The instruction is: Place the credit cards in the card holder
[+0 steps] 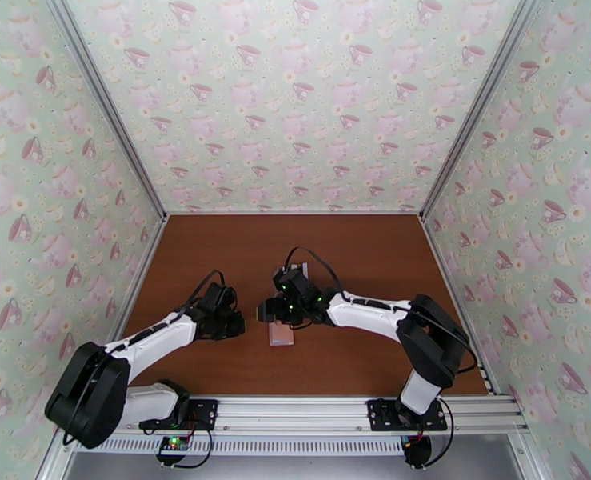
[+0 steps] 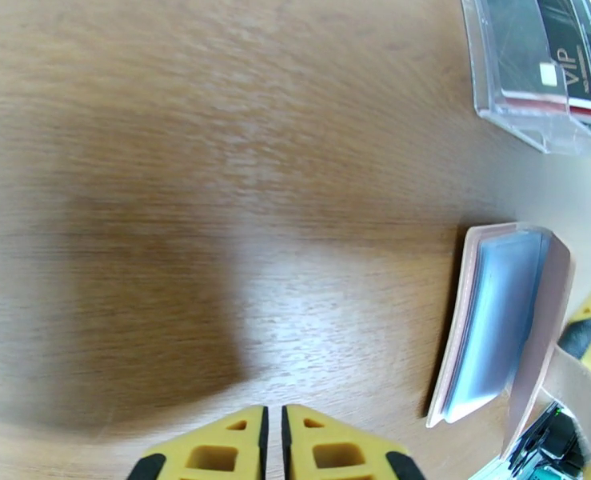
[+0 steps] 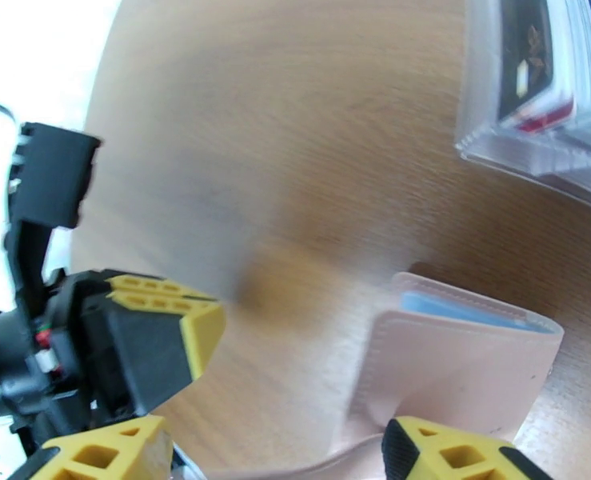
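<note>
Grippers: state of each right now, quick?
Left gripper: shut, nothing between its fingers.
Right gripper: open, beside the card holder, not gripping it.

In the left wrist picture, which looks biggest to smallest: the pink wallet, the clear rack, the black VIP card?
1. The wallet and the rack look about alike. The rack runs off the frame's edge and lies farther away, so I won't rank them.
2. The VIP card looks smallest, partly hidden in the rack.
</note>
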